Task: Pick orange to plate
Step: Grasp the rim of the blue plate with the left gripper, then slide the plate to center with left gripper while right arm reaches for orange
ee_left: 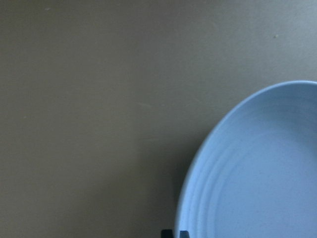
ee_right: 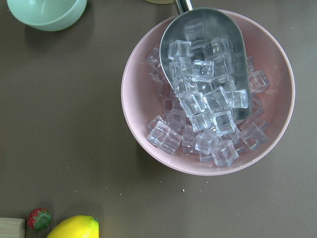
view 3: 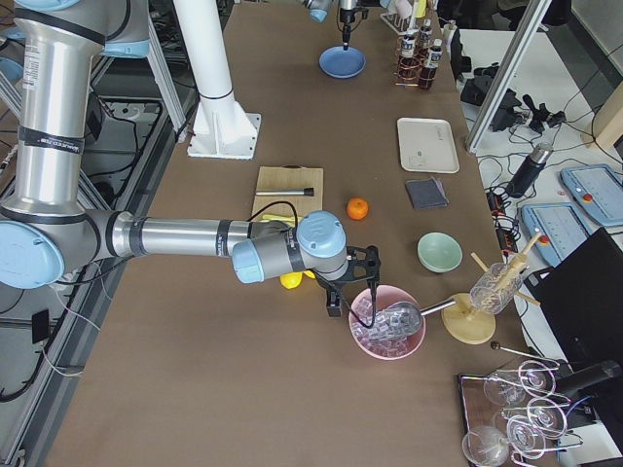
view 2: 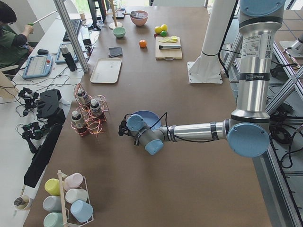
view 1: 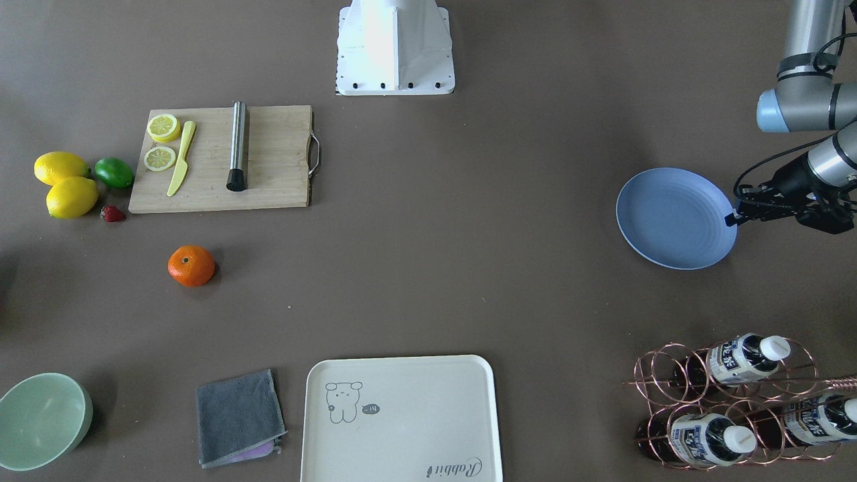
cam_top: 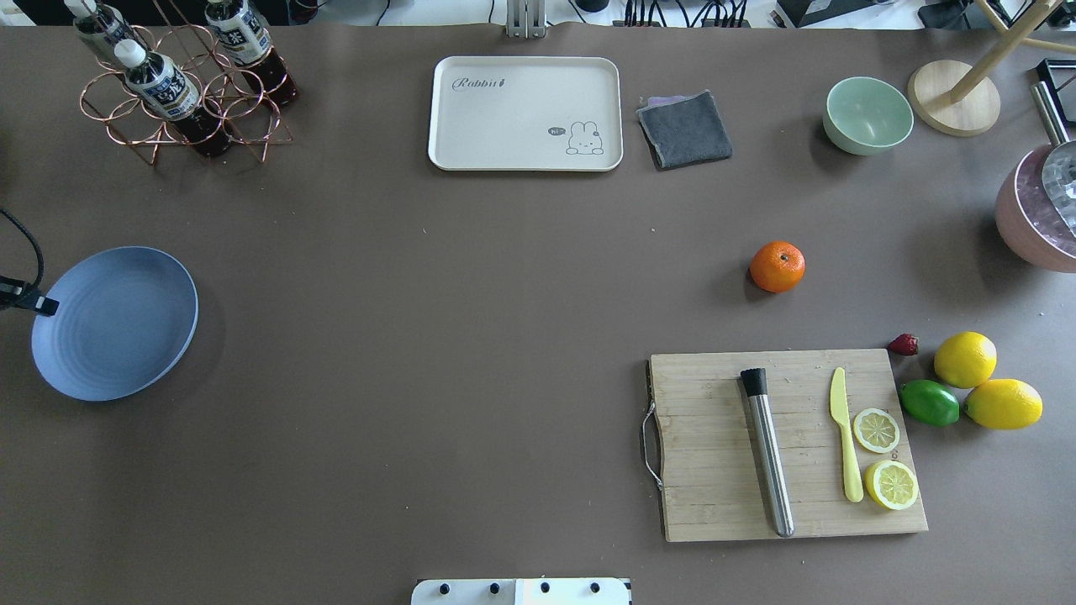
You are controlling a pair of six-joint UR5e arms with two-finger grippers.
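The orange (cam_top: 777, 266) sits alone on the brown table, right of centre and just beyond the cutting board; it also shows in the front view (view 1: 191, 266). Far off at the table's left end is the light blue plate (cam_top: 113, 323), empty. My left gripper (cam_top: 48, 307) is at the plate's outer rim, jaws nearly together with the rim between the tips (ee_left: 175, 233), shut on it. My right gripper (view 3: 350, 306) hangs over a pink bowl of ice, well right of the orange. It shows in the side view, wide open and empty.
Near the orange is a wooden cutting board (cam_top: 714, 445) with a steel rod, yellow knife and lemon slices. Two lemons, a lime (cam_top: 929, 402) and a strawberry lie right of it. A cream tray (cam_top: 525, 113), grey cloth, green bowl (cam_top: 868, 115) and bottle rack (cam_top: 181, 92) line the far edge.
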